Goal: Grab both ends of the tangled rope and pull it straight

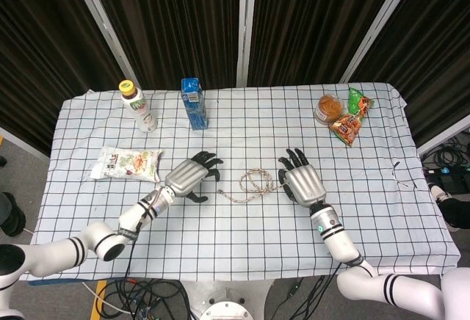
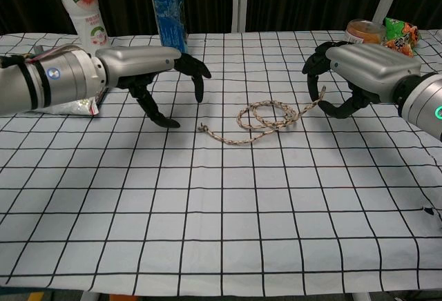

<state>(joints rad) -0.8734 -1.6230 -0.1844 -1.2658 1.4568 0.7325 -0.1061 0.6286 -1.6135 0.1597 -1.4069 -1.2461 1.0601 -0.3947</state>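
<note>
The tangled rope [image 1: 253, 183] lies in loose loops on the checked cloth at mid-table, also seen in the chest view as the rope [image 2: 266, 118]. Its left end [image 2: 200, 128] rests free on the cloth. Its right end rises off the cloth into my right hand [image 2: 352, 66], whose curled fingers pinch it. In the head view the right hand [image 1: 301, 183] sits just right of the loops. My left hand [image 2: 148, 66] hovers with fingers spread just left of the free end, not touching it; from above the left hand [image 1: 189, 177] is a short gap from the rope.
A snack bag [image 1: 126, 164] lies left of my left arm. A white bottle [image 1: 138, 106] and a blue carton [image 1: 194, 103] stand at the back left. A jar [image 1: 328, 107] and snack packets [image 1: 352, 118] sit at the back right.
</note>
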